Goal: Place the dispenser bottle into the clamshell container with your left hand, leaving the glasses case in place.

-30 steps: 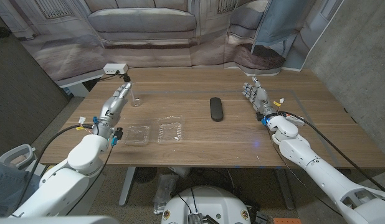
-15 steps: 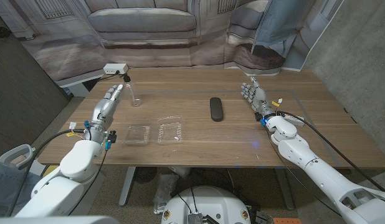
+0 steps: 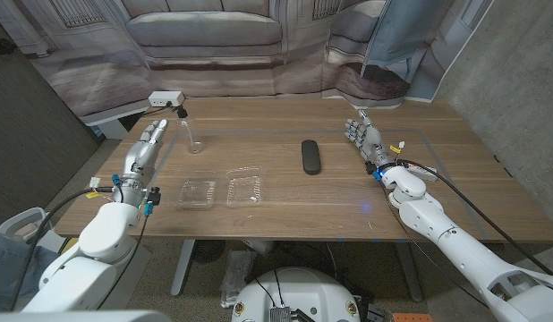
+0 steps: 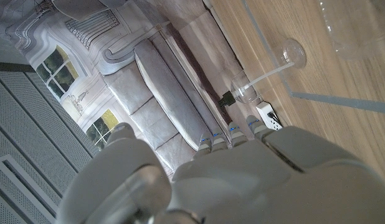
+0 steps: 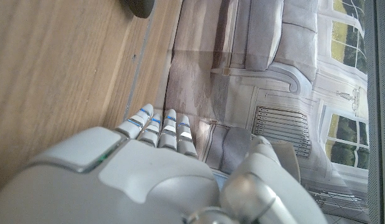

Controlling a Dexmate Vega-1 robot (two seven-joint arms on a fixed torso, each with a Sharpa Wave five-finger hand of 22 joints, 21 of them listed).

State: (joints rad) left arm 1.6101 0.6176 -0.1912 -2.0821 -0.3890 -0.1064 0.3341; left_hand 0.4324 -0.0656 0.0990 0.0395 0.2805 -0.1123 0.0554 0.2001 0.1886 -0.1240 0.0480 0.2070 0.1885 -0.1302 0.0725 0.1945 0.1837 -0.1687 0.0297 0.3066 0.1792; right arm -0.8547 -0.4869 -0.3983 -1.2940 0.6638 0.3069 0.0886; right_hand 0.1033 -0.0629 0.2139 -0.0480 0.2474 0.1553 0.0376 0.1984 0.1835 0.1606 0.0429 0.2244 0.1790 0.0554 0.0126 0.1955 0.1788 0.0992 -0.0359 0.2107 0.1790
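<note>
The clear dispenser bottle (image 3: 189, 136) with a black pump top stands at the table's far left, also seen in the left wrist view (image 4: 265, 77). My left hand (image 3: 142, 154) is off to the bottle's left near the table's edge, fingers straight and close together, holding nothing. The open clear clamshell container (image 3: 223, 190) lies nearer the front edge, both halves empty; a corner of it appears in the left wrist view (image 4: 361, 28). At mid-table lies the black glasses case (image 3: 310, 156). My right hand (image 3: 367, 140) stands upright to the case's right, fingers spread, empty.
A white power strip (image 3: 165, 97) with a cable sits just beyond the table's far left corner. A printed sofa backdrop hangs behind the table. Bare wooden tabletop (image 3: 438, 179) stretches around the right arm, save for a white object beside the wrist.
My left hand has drawn away from the bottle, moving left toward the table's edge. The bottle, clamshell, case and right hand stay where they were.
</note>
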